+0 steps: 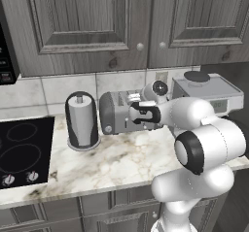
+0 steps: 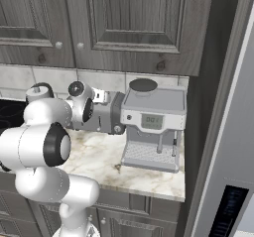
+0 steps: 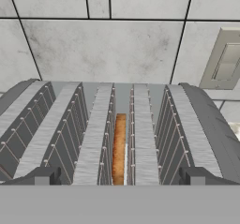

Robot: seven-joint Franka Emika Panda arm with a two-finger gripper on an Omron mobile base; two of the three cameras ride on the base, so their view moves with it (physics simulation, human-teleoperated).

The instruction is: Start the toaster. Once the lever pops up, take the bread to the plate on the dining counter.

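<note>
Left of the toaster [image 1: 115, 113]: paper-towel holder [image 1: 81, 121]. Over the toaster's slots: gripper [image 3: 120, 176], fingers spread wide, holding nothing. Down in the slot between the tips, edge-on: the bread [image 3: 119, 149]. Right of the toaster: coffee machine [image 2: 153, 123].

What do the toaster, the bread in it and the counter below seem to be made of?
The toaster looks like brushed grey metal: dull sheen on its body and thin wire guards in the slots, seen in the hand view. The bread looks like toasted crumb, orange-brown and porous. The counter looks like polished marble, white with beige veins, though it could be an imitation.
</note>
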